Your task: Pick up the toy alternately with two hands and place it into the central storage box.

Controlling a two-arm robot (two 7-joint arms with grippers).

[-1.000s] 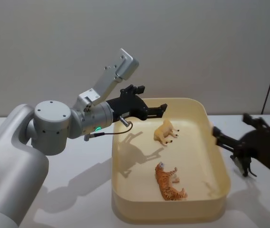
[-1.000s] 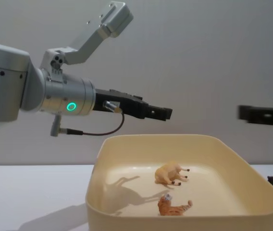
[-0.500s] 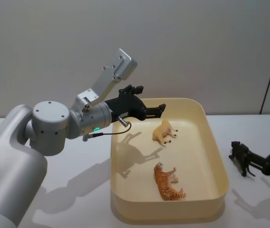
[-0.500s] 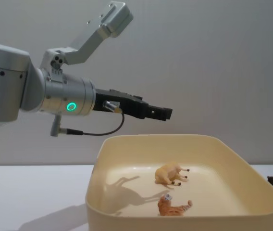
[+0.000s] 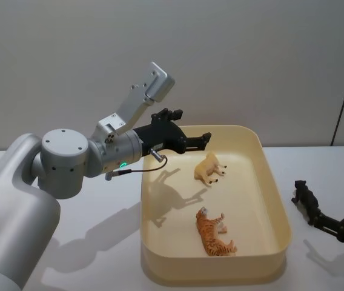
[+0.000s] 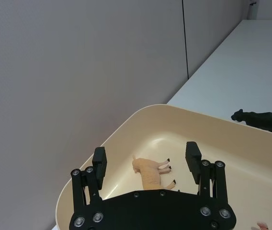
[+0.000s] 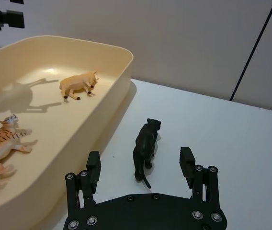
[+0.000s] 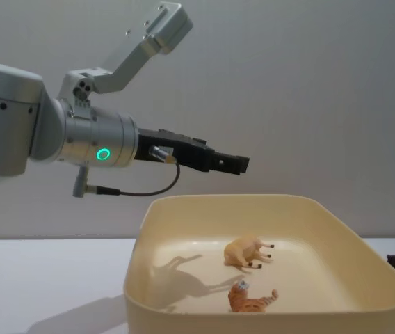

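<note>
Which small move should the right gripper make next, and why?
Probably advance the right gripper a little and lower it around the black panther. Its jaws are open, the panther stands on the table outside the storage box, just ahead of them and not yet between them.

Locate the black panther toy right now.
The black panther toy stands on the white table just outside the right wall of the storage box, on the robot's right. The open right gripper sits directly behind it, not touching.
</note>
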